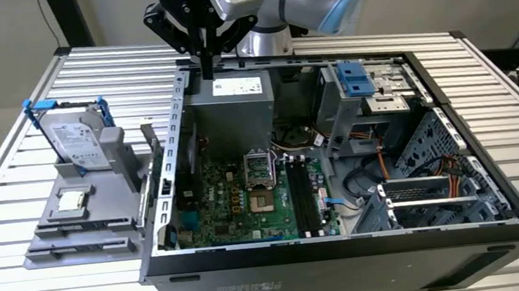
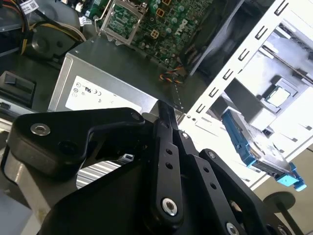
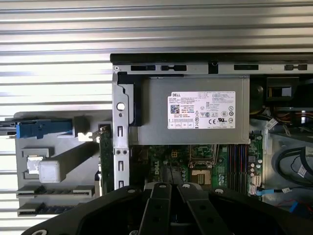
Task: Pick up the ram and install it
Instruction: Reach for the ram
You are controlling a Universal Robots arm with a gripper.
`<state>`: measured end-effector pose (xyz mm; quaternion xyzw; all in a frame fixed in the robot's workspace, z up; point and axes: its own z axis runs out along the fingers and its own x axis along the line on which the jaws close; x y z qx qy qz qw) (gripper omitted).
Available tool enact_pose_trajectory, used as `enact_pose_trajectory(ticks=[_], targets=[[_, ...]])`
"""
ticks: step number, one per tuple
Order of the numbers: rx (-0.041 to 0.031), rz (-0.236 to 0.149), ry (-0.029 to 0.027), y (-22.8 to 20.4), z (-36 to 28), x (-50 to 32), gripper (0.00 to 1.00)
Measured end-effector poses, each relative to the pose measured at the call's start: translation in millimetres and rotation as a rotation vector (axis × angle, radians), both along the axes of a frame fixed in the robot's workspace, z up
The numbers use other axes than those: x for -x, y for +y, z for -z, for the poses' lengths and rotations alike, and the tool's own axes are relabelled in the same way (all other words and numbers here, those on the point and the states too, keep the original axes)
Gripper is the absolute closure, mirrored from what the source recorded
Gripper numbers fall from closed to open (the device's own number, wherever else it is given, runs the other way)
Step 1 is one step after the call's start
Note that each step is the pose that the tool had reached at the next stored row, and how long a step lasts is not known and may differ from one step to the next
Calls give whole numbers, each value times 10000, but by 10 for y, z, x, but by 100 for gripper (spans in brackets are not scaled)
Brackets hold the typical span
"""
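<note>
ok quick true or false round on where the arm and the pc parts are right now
1. The gripper hangs by the power supply. True.
2. The gripper holds something. False: it is shut on nothing.
3. The hard drive lies flat inside the case. False: it stands upright in the grey holder outside the case, on the exterior view's left.
4. The case is open, with the motherboard showing. True.
</note>
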<state>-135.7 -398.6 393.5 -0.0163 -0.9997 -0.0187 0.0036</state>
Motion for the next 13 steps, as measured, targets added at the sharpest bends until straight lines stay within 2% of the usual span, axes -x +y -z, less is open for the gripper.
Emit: enact_pose_trajectory(ticks=[6, 13], targets=[[1, 0, 0, 4, 0, 25, 100], [0, -1, -1, 21, 0, 130, 100]])
